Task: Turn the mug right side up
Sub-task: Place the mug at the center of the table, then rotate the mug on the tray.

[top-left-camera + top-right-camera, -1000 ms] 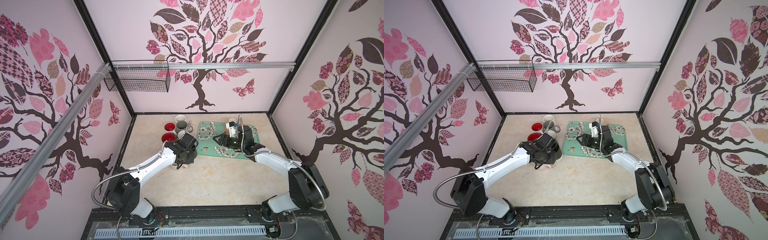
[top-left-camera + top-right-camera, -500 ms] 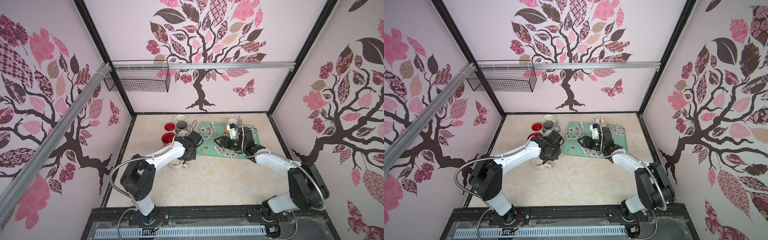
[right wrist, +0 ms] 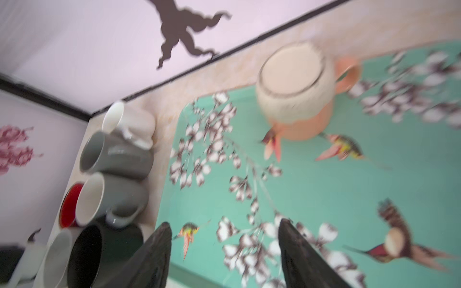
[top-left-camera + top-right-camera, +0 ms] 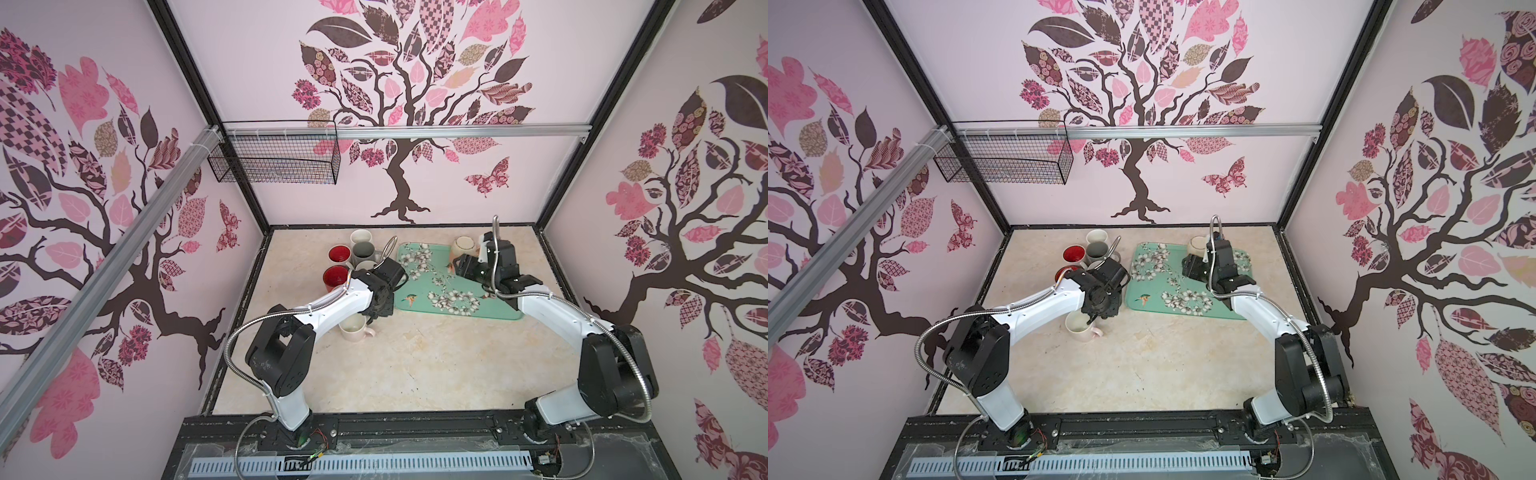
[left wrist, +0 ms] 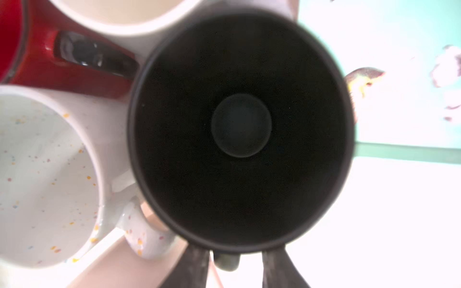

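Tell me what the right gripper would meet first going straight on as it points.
Probably the teal tray, since the open right gripper angles down over it; the upside-down mug sits slightly off that line. Depth is unclear.

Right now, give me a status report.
Left gripper open beside upright black mug. Right gripper open, empty. Peach mug upside down on tray, unobstructed.

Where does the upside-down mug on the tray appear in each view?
Both top views: mug at the far edge of the green tray.
Left wrist: not in it.
Right wrist: mug on the green tray, base toward the camera.
Shared landmark: green tray, seen in all four.
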Motion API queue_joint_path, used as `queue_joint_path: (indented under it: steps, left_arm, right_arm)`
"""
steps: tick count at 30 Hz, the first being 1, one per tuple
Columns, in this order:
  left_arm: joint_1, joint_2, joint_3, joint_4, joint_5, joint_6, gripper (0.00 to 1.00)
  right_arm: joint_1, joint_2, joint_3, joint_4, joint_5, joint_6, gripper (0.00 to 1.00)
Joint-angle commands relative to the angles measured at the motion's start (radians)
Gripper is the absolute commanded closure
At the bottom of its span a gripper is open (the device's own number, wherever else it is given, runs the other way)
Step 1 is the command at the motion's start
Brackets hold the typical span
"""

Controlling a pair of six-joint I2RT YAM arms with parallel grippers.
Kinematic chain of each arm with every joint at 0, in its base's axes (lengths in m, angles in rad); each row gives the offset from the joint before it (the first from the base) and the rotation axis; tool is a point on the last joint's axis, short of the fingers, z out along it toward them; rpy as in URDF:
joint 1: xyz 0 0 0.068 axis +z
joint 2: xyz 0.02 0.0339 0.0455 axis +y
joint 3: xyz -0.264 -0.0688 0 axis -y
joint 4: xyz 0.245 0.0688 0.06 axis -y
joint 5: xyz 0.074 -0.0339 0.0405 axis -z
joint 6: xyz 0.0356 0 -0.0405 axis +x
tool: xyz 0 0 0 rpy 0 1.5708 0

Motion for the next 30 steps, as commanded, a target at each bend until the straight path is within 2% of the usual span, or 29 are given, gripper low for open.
queue_joint_path:
  steps: [1, 5, 8, 16, 18, 21, 24, 30]
  left_arm:
    - [0.013, -0.076, 0.045, 0.005, 0.008, 0.036, 0.59]
    - [0.027, -0.131, 0.033, -0.001, 0.039, 0.061, 0.57]
    - [0.029, -0.176, 0.013, 0.029, 0.088, 0.106, 0.57]
    - [0.029, -0.282, -0.083, 0.172, 0.230, 0.206, 0.59]
    - [0.030, -0.294, -0.094, 0.191, 0.256, 0.223, 0.59]
    - [0.031, -0.304, -0.100, 0.211, 0.279, 0.238, 0.59]
    - [0.031, -0.304, -0.100, 0.233, 0.298, 0.250, 0.59]
    - [0.046, -0.292, -0.107, 0.253, 0.318, 0.246, 0.59]
  right_arm:
    - [-0.084, 0.102, 0.124, -0.026, 0.103, -0.055, 0.30]
    - [-0.172, 0.268, 0.287, -0.030, 0.084, -0.071, 0.31]
    - [-0.222, 0.419, 0.446, -0.042, -0.016, -0.081, 0.36]
    - [-0.236, 0.764, 0.848, -0.221, -0.189, -0.157, 0.54]
    - [-0.236, 0.798, 0.887, -0.263, -0.232, -0.158, 0.60]
    - [-0.236, 0.757, 0.790, -0.220, -0.233, -0.122, 0.70]
    - [-0.237, 0.666, 0.622, -0.113, -0.239, -0.099, 0.74]
    - [-0.226, 0.537, 0.419, -0.051, -0.268, -0.085, 0.77]
